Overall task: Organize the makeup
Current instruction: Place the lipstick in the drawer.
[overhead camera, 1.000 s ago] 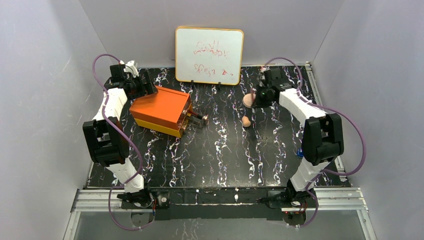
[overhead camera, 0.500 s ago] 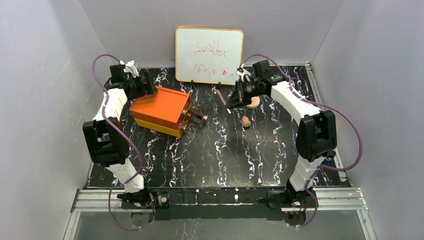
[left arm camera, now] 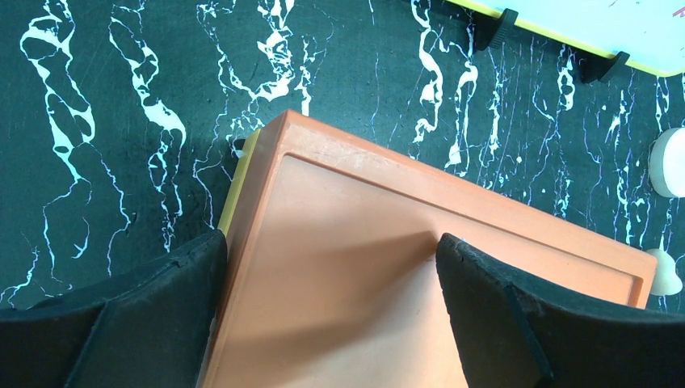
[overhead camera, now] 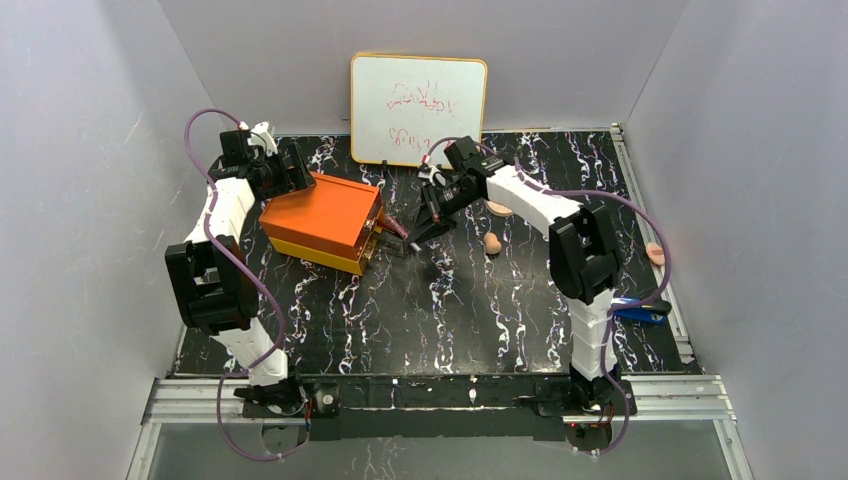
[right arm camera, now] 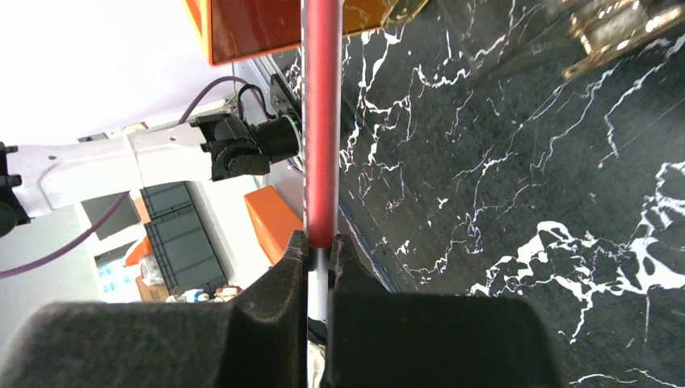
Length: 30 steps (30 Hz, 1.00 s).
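My right gripper [overhead camera: 418,225] is shut on a thin red pencil-like stick [right arm camera: 323,121]. It holds the stick [overhead camera: 398,227] pointing at the open clear drawer [overhead camera: 385,240] on the front of the orange box [overhead camera: 320,215]. My left gripper [overhead camera: 290,172] is open, with its jaws astride the back corner of the box top [left arm camera: 388,267]. A tan egg-shaped sponge [overhead camera: 492,243] and a flat peach disc [overhead camera: 500,208] lie on the table in front of my right arm. The black compact is not in view.
A whiteboard [overhead camera: 418,97] stands at the back centre. A blue stapler-like object [overhead camera: 640,310] lies by the right edge of the table, and a small peach item [overhead camera: 655,253] sits further back by that edge. The drawer's gold fitting [right arm camera: 614,32] shows in the right wrist view.
My right arm has swung left from the back right, carrying the red stick to the drawer at the box front. The left arm has not moved.
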Each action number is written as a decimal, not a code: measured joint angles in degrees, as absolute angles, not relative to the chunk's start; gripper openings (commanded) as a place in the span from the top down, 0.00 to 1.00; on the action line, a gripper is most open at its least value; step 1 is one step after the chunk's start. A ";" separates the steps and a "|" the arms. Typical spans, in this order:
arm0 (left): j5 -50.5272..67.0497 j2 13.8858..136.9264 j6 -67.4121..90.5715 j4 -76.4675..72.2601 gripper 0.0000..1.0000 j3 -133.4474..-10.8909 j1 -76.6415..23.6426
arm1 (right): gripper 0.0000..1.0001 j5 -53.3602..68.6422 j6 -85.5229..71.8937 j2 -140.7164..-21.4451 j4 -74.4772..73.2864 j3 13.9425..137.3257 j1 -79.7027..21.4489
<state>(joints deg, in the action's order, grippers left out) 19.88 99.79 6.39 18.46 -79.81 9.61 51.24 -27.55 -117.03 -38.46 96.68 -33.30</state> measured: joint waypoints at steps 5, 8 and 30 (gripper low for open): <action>19.88 99.53 6.39 18.70 0.04 -79.61 9.61 | 0.99 50.48 -28.32 -121.30 -40.40 102.41 -33.30; 19.88 99.53 6.39 18.72 0.05 -79.61 9.61 | 0.99 49.80 -28.60 -123.70 -41.47 104.40 -33.30; 19.79 99.53 6.37 18.72 0.04 -79.61 9.61 | 0.99 48.12 -29.89 -135.13 -48.07 117.89 -33.52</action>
<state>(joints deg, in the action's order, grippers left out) 19.79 99.53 6.37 18.72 -79.61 9.61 48.12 -29.89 -135.13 -48.07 117.89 -33.52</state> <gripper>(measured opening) 0.956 0.085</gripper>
